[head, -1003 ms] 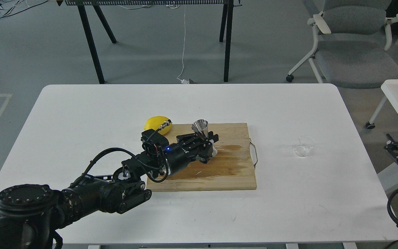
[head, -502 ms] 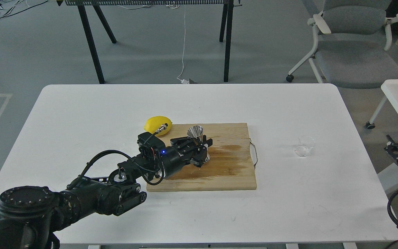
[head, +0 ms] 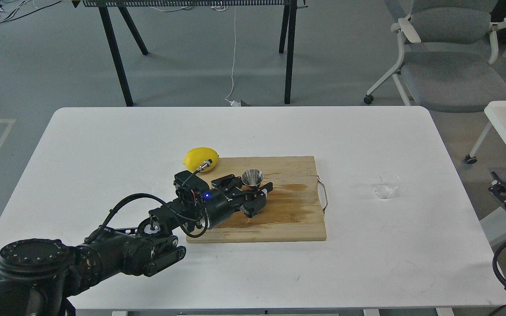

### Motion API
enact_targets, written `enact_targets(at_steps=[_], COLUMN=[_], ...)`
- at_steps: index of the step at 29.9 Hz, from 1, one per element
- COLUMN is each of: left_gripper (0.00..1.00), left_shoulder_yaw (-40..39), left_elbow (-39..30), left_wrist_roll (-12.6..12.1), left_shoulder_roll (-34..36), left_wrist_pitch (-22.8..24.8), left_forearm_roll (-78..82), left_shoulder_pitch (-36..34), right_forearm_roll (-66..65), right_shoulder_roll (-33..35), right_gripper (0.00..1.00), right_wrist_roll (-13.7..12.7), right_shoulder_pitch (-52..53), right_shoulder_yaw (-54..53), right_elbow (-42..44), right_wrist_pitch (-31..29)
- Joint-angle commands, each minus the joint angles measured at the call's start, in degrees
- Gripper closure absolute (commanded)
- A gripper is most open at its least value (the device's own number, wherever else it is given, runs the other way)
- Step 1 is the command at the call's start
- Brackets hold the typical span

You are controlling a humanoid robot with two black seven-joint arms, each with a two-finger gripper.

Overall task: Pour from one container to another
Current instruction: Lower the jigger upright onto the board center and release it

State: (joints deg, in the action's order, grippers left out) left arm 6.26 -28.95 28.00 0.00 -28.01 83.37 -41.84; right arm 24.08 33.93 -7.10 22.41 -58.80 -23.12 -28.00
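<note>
The steel hourglass jigger (head: 252,178) stands upright over the wooden cutting board (head: 288,219), its open cone facing up. My left gripper (head: 253,193) is open around the jigger's lower half, which the fingers hide. The small clear cup (head: 387,185) sits alone on the white table (head: 103,145) to the right of the board, far from both grippers. My right gripper (head: 505,195) shows only partly at the right edge, beyond the table; its fingers cannot be told apart.
A yellow lemon (head: 200,159) lies on the table just off the board's far left corner, close behind my left wrist. A wet stain (head: 294,193) darkens the board's middle. A grey office chair (head: 446,57) and black table legs (head: 117,57) stand beyond the table.
My left gripper has drawn back toward me and to the left with the jigger, which now sits lower and nearer the board's left part. The clear cup has stayed put.
</note>
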Motion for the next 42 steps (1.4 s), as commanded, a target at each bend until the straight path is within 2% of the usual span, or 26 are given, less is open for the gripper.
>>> enact_targets(at_steps=[1,9,24,42], left_gripper=[0.06,0.02,0.01,0.01], left_shoulder_yaw=[0.16,0.42,0.33,-0.02], left_elbow=[-0.06,-0.41,-4.45,-3.05], left_wrist_roll=[0.00,0.00,0.00,0.00], left_shoulder_roll=[0.00,0.00,0.00,1.67], left_wrist_pitch=[0.01,0.01,0.01,0.01], left_forearm_roll=[0.04,0.12,0.30,0.12], left_shoulder_pitch=[0.00,0.00,2.81,2.64], right_forearm_roll=[0.00,0.00,0.00,0.00], right_shoulder_roll=[0.00,0.00,0.00,0.00], right_gripper=[0.01,0.01,0.01,0.01], right_wrist_roll=[-0.02,-0.02,0.07,0.07], right_shoulder_pitch=[0.00,-0.18,-0.44,-1.14], right_shoulder_yaw=[0.00,-0.09,0.00,-0.18], right_elbow=[0.00,0.00,0.00,-0.09], right_wrist_pitch=[0.00,0.00,0.00,0.00])
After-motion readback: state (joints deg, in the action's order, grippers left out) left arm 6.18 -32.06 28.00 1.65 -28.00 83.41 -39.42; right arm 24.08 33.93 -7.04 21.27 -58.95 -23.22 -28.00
